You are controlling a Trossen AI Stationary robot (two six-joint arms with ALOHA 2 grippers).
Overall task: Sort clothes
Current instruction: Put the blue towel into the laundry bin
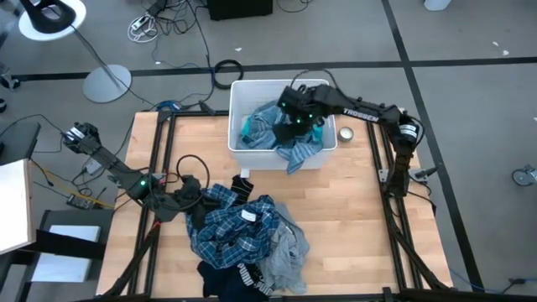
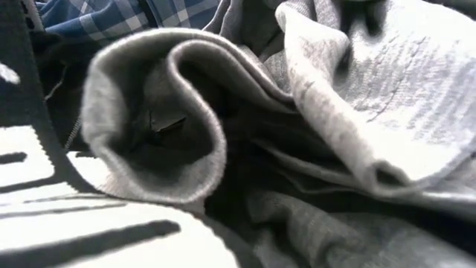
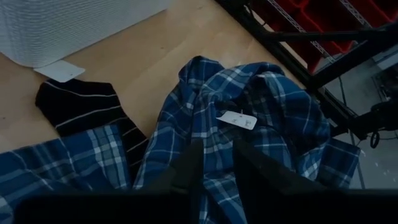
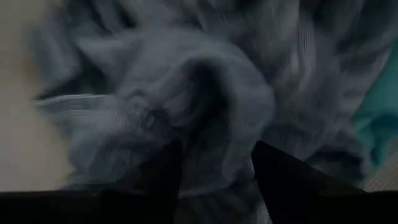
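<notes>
The right claw reaches down into the white bin at the far side of the bench. In the right wrist view its two dark fingers stand apart with a fold of grey-blue striped cloth bunched between and just ahead of them; the pictures do not show whether they pinch that fold. A strip of turquoise top shows at the edge of that view. From above, the bin holds the turquoise top and the grey-blue striped cloth, part of which hangs over the bin's near wall onto the bench.

The left claw hovers well above the left edge of the clothes pile on the near half of the bench. Its fingers are a narrow way apart, spread over the blue-and-white plaid shirt, which carries a white tag. A dark sock with thin white stripes lies just beside the shirt, near the bin wall.

In the pile, the plaid shirt lies on top, grey pieces lie to its right, and a navy item with white lettering lies at the near edge. The low view is filled by grey fabric pressed close.
</notes>
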